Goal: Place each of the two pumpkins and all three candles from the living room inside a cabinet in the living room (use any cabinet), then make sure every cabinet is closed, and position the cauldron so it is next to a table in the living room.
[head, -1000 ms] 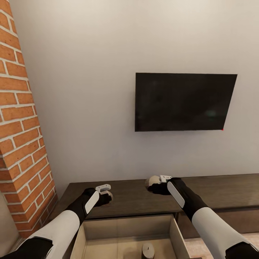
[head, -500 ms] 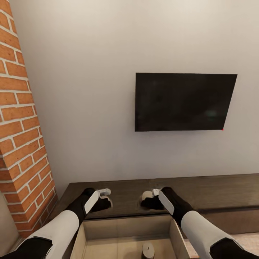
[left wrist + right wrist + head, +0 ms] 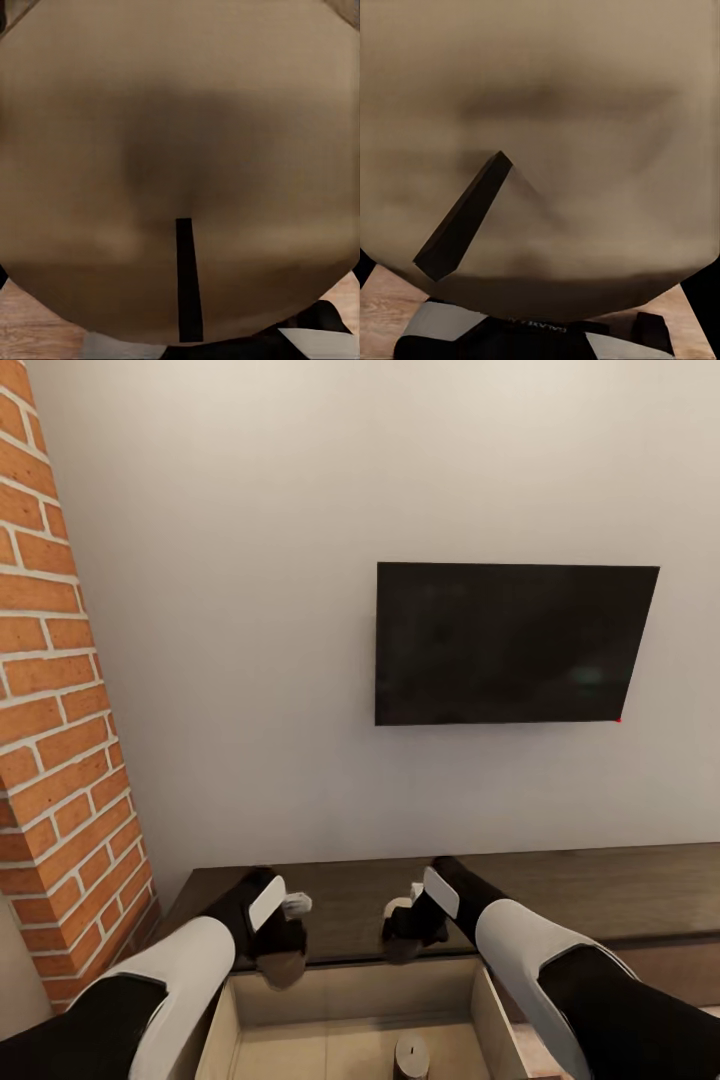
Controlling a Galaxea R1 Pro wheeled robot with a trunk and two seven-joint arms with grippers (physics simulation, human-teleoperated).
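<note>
- The cabinet (image 3: pixel 590 880), the long low dark-brown TV unit under the wall-mounted television (image 3: pixel 515 644), has one drawer (image 3: pixel 484 1005) pulled out toward the robot, its pale wood inside showing at the lower edge of the head view. The camera has not shifted in the last second; the wall, the brick column (image 3: pixel 60 730) and the television sit where they did.
- Both arms have drawn back and down over that second, from above the middle of the cabinet top to its front edge, just over the open drawer.
- The left gripper (image 3: pixel 283 950) now hangs at the drawer's back left corner, turned downward, clamped on a candle (image 3: pixel 285 968) that pokes out below it. In the left wrist view that candle's (image 3: pixel 180 150) brown top, with its dark wick, crowds the lens.
- The right gripper (image 3: pixel 402 932) sits near the drawer's back edge, closed on a second candle (image 3: pixel 399 908), its pale top just visible above the fingers. In the right wrist view it looms close (image 3: pixel 540 112), wick slanting.
- A third candle (image 3: pixel 410 1057) already stands on the drawer floor, near its front.
- My reading: both held candles are nearly lined up for release into the drawer, which would put all three inside. The pumpkins, the cauldron and closing the drawer would be left to do.
</note>
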